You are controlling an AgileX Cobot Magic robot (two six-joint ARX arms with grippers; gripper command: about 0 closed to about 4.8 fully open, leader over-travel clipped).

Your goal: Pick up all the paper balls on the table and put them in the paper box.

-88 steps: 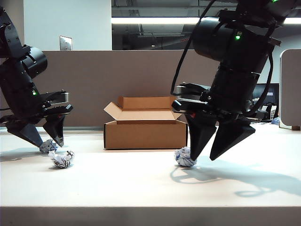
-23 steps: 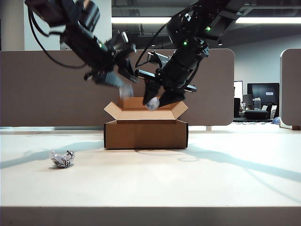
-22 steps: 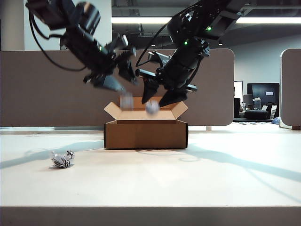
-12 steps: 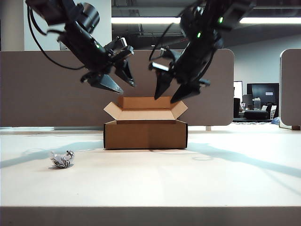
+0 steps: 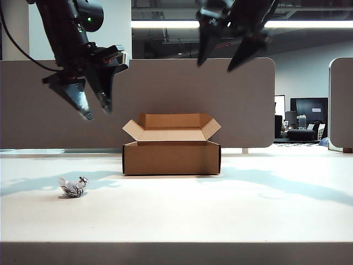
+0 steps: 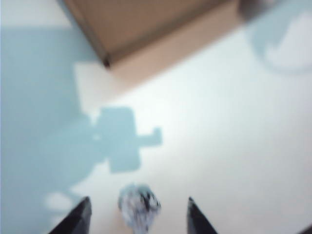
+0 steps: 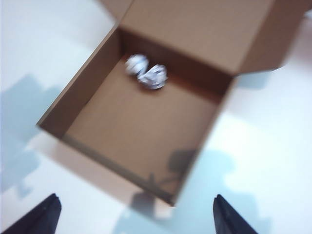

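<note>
One crumpled white paper ball with dark printed marks (image 5: 73, 186) is seen lying on the wide off-white tabletop (image 5: 176, 212), well to the left of the low brown cardboard box (image 5: 171, 157) and apart from it. High above that ball the left gripper (image 5: 94, 110) is held in the air, pointing downward, its two dark fingers spread with nothing between them; in the left wrist view the same ball (image 6: 139, 210) is framed, blurred, between the fingertips (image 6: 80, 218) but far below on the table, with a corner of the box (image 6: 105, 61) beyond it. The box stands at the middle of the table with its flaps folded outward. Two more crumpled paper balls (image 7: 146, 71) are shown in the right wrist view, lying side by side inside the box (image 7: 146, 122) against one inner wall. Up at the right, above the box, the right gripper (image 5: 220, 59) is held with its fingers spread wide and empty.
</note>
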